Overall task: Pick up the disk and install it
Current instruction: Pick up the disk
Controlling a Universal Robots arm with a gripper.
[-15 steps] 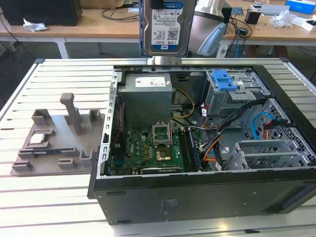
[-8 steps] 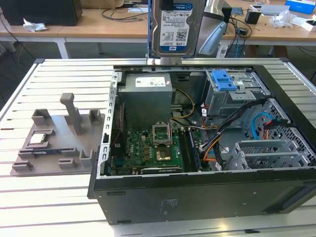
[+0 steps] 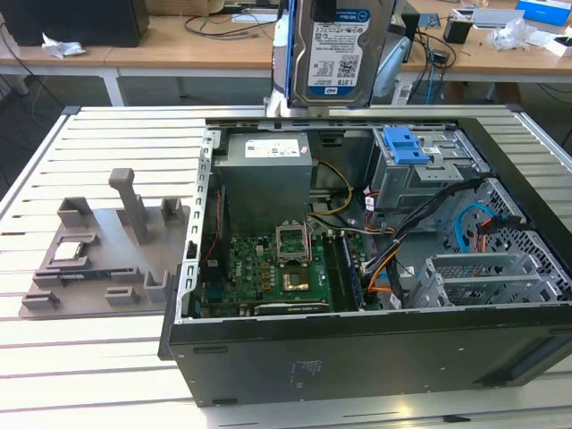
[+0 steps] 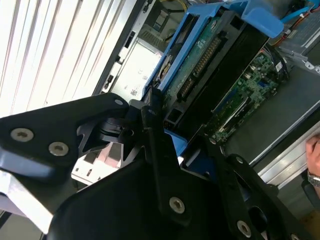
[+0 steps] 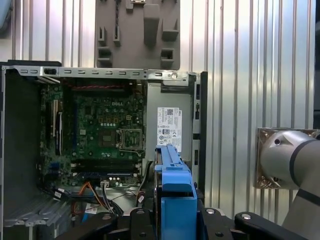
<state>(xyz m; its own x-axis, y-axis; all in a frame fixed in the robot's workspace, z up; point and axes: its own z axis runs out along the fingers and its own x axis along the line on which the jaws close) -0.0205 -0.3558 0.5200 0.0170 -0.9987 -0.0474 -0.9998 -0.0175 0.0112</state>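
The disk (image 3: 344,54), silver-grey with a white-and-blue barcode label, hangs upright above the far side of the open computer case (image 3: 357,349). In the first wrist view the disk (image 5: 175,190) is edge-on in its blue bracket, over the power supply and motherboard. My gripper (image 5: 175,222) is shut on it, with black fingers (image 5: 141,220) pressed against both flat sides. The second wrist view looks along the disk (image 4: 210,55), showing its green circuit side and blue frame running out from the gripper (image 4: 167,137).
A drive cage with a blue bracket (image 3: 411,147) sits in the case's far right corner, among cables. A grey fixture plate (image 3: 125,268) holding a small square chip (image 3: 71,253) lies on the slatted table at the exterior view's left. A person's hand (image 4: 312,150) is near the case.
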